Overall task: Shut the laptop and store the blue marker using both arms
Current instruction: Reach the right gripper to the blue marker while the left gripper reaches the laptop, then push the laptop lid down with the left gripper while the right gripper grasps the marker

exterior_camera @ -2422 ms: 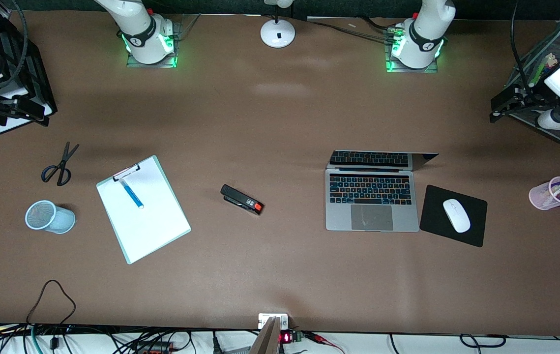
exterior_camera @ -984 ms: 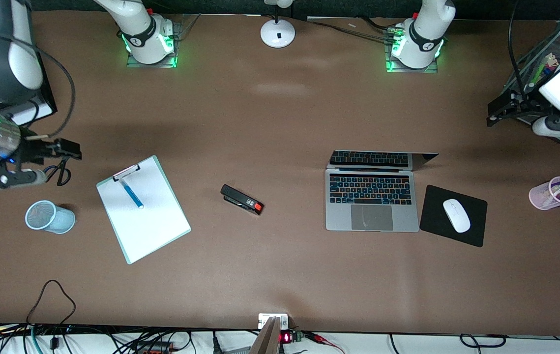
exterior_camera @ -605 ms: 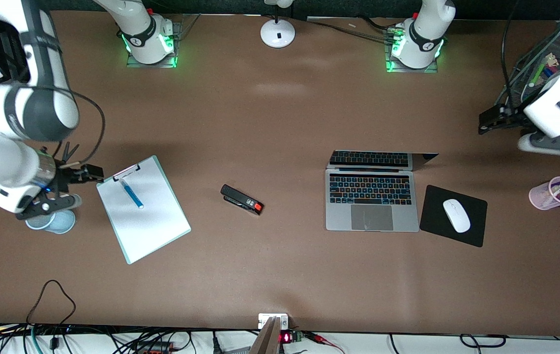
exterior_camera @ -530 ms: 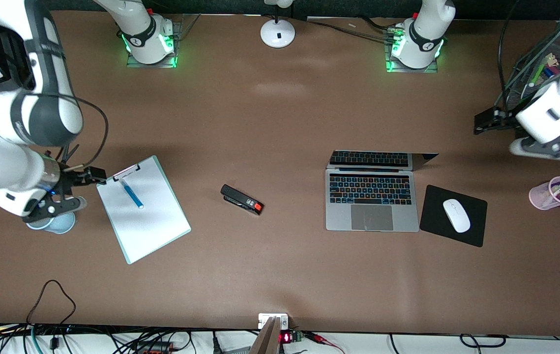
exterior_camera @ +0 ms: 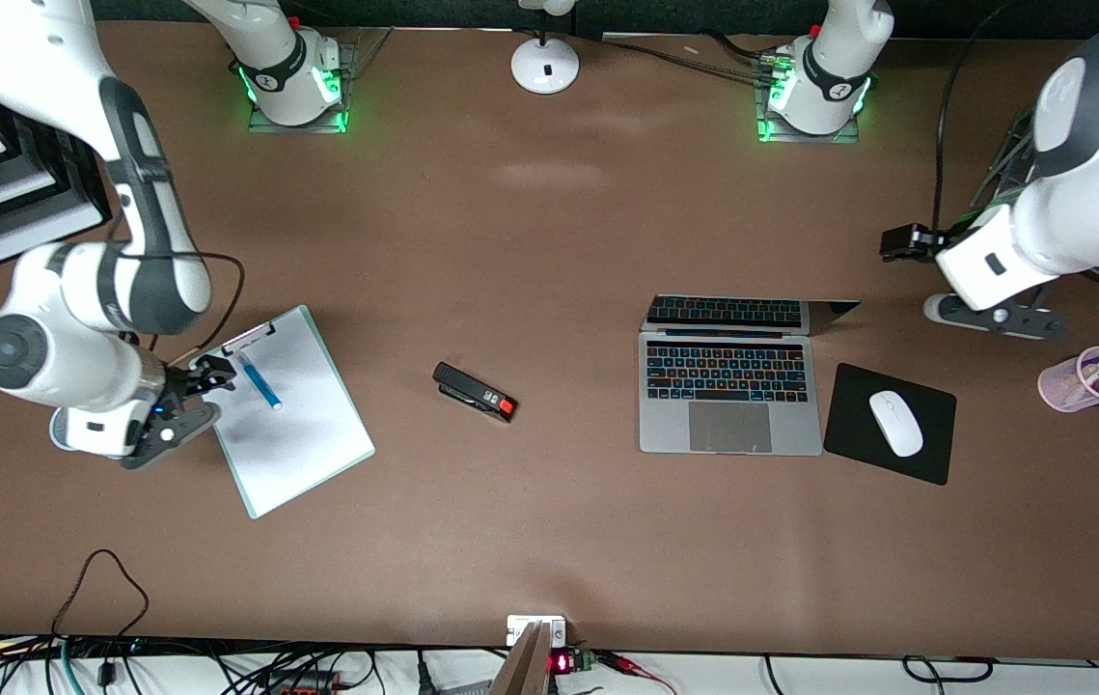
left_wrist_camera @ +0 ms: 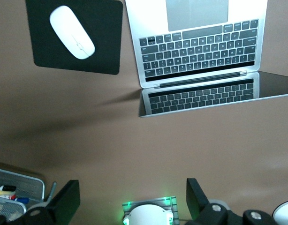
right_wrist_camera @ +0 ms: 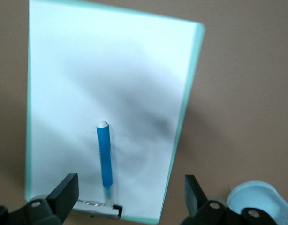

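The laptop [exterior_camera: 730, 386] stands open toward the left arm's end of the table, with its keys lit and its lid [exterior_camera: 747, 314] raised low. It also shows in the left wrist view [left_wrist_camera: 195, 51]. The blue marker [exterior_camera: 260, 379] lies on the white clipboard [exterior_camera: 288, 434] toward the right arm's end. My right gripper [exterior_camera: 209, 375] is open and empty over the clipboard's clip corner, beside the marker [right_wrist_camera: 104, 157], with the fingers [right_wrist_camera: 64, 190] wide apart. My left gripper [exterior_camera: 896, 241] is open and empty over bare table beside the laptop's lid.
A red-tipped black stapler [exterior_camera: 475, 391] lies mid-table. A white mouse [exterior_camera: 895, 423] sits on a black pad [exterior_camera: 848, 430] beside the laptop. A pink cup of pens [exterior_camera: 1087, 378] stands at the left arm's end. A light-blue cup [right_wrist_camera: 254, 197] is under the right arm.
The right arm has swung in from the table's end to the clipboard's corner. The left arm has moved from the wire organizer toward the laptop's lid. Nothing on the table has moved.
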`<action>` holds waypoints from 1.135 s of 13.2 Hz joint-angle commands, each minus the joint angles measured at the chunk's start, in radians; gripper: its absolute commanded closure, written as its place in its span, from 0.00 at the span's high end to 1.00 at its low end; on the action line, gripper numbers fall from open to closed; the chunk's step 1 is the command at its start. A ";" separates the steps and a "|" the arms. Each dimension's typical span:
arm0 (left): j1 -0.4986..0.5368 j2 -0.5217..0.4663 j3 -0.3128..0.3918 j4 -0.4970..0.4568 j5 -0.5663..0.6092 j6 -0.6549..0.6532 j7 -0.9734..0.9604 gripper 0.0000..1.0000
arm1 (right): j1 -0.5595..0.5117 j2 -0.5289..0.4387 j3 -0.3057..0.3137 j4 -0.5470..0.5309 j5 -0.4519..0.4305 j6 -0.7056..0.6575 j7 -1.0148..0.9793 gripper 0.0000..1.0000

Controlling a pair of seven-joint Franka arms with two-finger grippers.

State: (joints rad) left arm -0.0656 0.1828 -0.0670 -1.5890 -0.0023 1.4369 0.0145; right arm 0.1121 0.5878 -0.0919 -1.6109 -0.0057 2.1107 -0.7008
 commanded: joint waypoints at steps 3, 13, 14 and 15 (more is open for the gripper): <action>-0.020 0.036 -0.056 -0.060 -0.013 -0.023 -0.166 1.00 | 0.011 0.030 0.001 -0.060 -0.002 0.096 -0.092 1.00; -0.036 0.119 -0.132 -0.161 -0.022 0.125 -0.349 1.00 | 0.052 0.064 0.009 -0.109 0.004 0.167 -0.089 0.97; -0.037 0.133 -0.132 -0.160 -0.022 0.141 -0.353 1.00 | 0.052 0.064 0.009 -0.124 0.004 0.170 -0.086 0.96; -0.039 0.148 -0.134 -0.160 -0.022 0.160 -0.354 1.00 | 0.052 0.064 0.009 -0.129 0.004 0.170 -0.085 0.95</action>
State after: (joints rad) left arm -0.0974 0.3075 -0.1987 -1.7498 -0.0135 1.5670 -0.3225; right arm 0.1637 0.6633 -0.0857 -1.7065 -0.0056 2.2642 -0.7745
